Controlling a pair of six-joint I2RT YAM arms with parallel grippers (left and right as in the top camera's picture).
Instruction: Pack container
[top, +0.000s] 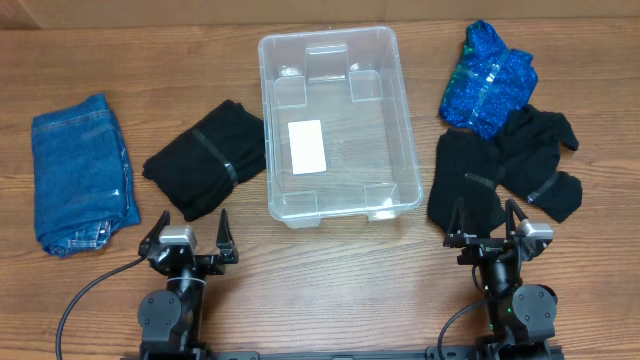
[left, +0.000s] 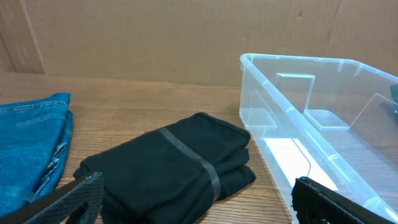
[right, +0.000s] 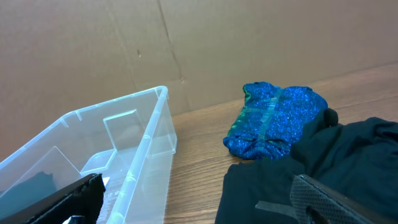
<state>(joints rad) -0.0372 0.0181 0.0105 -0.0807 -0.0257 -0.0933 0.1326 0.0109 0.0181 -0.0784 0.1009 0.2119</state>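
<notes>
The clear plastic container (top: 338, 125) stands empty at the table's middle, a white label (top: 306, 146) on its base; it also shows in the left wrist view (left: 323, 124) and the right wrist view (right: 118, 149). A folded black garment with a band (top: 207, 157) (left: 174, 168) lies left of it, folded blue jeans (top: 82, 172) (left: 28, 143) farther left. A sparkly blue garment (top: 490, 78) (right: 273, 121) and black garments (top: 505, 170) (right: 336, 168) lie right. My left gripper (top: 190, 232) and right gripper (top: 487, 223) are open, empty, near the front edge.
A cardboard wall (left: 155, 37) stands behind the wooden table (top: 320, 280). Black cables (top: 85, 295) run from the arm bases at the front.
</notes>
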